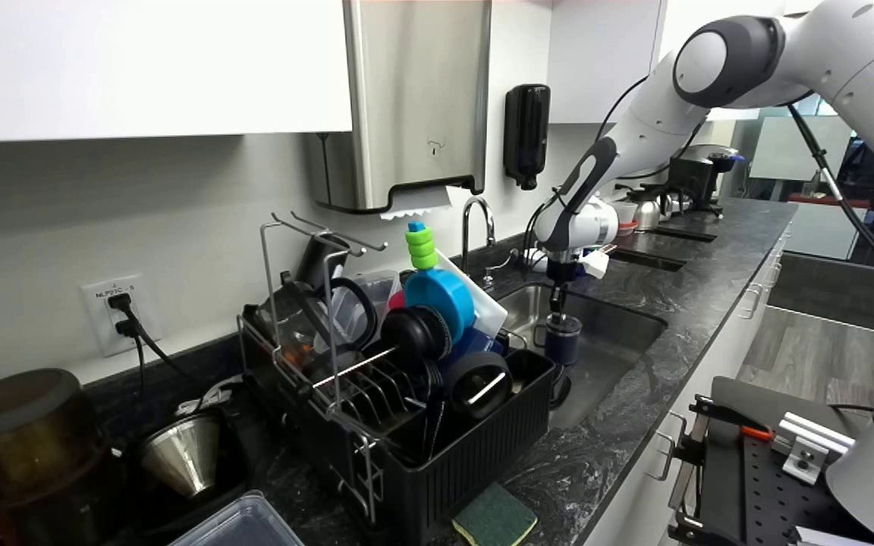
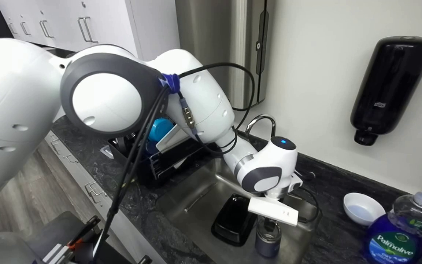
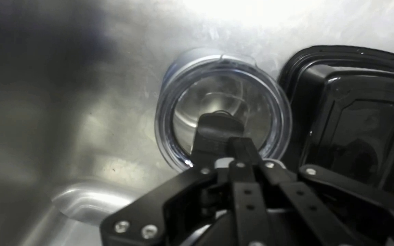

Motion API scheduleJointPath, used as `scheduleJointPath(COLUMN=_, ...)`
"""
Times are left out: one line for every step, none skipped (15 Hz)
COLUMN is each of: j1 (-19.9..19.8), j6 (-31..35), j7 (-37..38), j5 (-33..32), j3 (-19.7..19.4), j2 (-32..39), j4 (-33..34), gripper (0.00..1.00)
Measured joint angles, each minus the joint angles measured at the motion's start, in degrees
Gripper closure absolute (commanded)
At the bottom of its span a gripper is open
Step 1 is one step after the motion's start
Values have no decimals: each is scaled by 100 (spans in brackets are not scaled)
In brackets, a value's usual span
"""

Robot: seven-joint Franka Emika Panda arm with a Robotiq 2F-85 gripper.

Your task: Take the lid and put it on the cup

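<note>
The dark blue cup [image 1: 562,350] stands upright in the sink, and it also shows in an exterior view [image 2: 267,248] and in the wrist view [image 3: 180,67]. The clear round lid [image 3: 248,102] rests on top of the cup; whether it is pressed fully down I cannot tell. A black slider piece [image 3: 219,128] runs from the lid's edge to its middle. My gripper [image 3: 243,141] is right above the lid, beside the slider, with its fingertips together. I see nothing between them. It points down over the lid in both exterior views [image 1: 557,300] [image 2: 269,223].
A black container [image 2: 234,220] lies upside down in the sink [image 1: 619,345], close beside the cup. A loaded black dish rack [image 1: 475,432] stands next to the sink, and the faucet [image 1: 467,235] is behind. A white bowl [image 2: 363,208] and a soap bottle [image 2: 396,234] stand on the counter.
</note>
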Motion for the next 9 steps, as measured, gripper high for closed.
scheduleJointPath(j1=1, j6=102, j7=9, j5=-2, j3=0, j2=-6, j4=-36, gripper=100)
scheduleJointPath(j1=1, j6=200, j7=17, j5=-5, j3=0, j2=-14, j4=-74, gripper=100)
scheduleJointPath(j1=2, j6=300, j7=20, j5=-10, j3=0, j2=-27, j4=-124, gripper=100)
scheduleJointPath(j1=5, j6=393, j7=24, j5=-18, j3=0, j2=-41, j4=-174, gripper=100)
scheduleJointPath(j1=12, j6=494, j7=35, j5=-33, j3=0, j2=-59, j4=-233, gripper=100)
scheduleJointPath(j1=26, j6=569, j7=56, j5=-66, j3=-5, j2=-73, j4=-282, gripper=100)
scheduleJointPath(j1=57, j6=640, j7=94, j5=-126, j3=-22, j2=-84, j4=-324, gripper=100)
scheduleJointPath(j1=105, j6=701, j7=161, j5=-208, j3=-55, j2=-91, j4=-361, gripper=100)
scheduleJointPath(j1=174, j6=740, j7=244, j5=-311, j3=-103, j2=-95, j4=-386, gripper=100)
